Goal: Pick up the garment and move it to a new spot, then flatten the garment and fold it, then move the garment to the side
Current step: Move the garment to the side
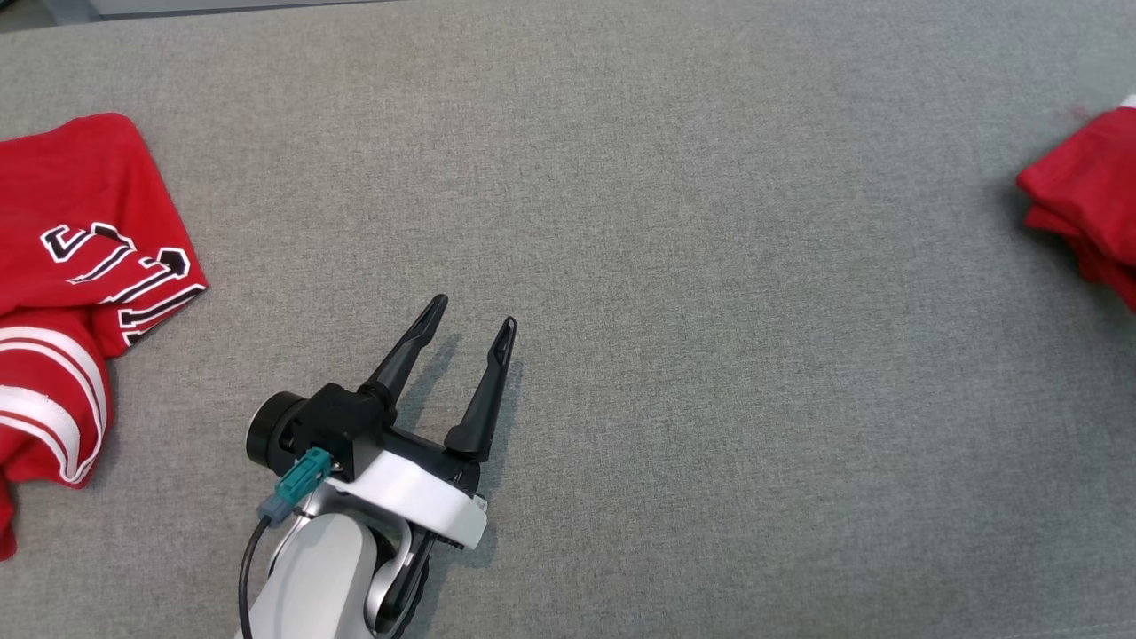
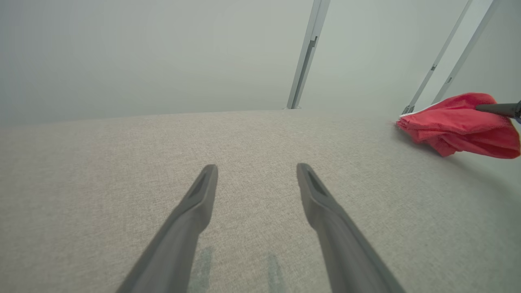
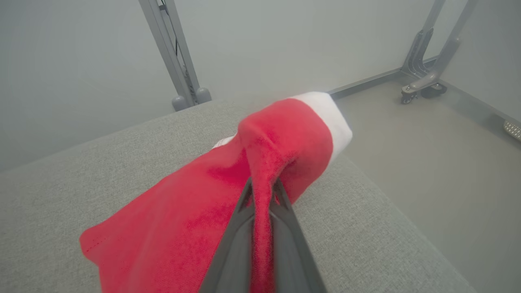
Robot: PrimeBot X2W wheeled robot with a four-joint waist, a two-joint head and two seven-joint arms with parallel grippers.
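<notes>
The folded red garment [image 3: 195, 211] lies at the right end of the grey table [image 1: 710, 266], a raised fold pinched between the pressed-together fingers of the right gripper [image 3: 263, 188]. The move to the side is judged to be in hand. The bundle is best carried low and set down short of the table's edge, so the layers are not shaken loose. At the left a second red jersey [image 1: 80, 266] lies crumpled. Nearer the middle the left gripper [image 1: 473, 313] is spread, empty, well apart from both.
</notes>
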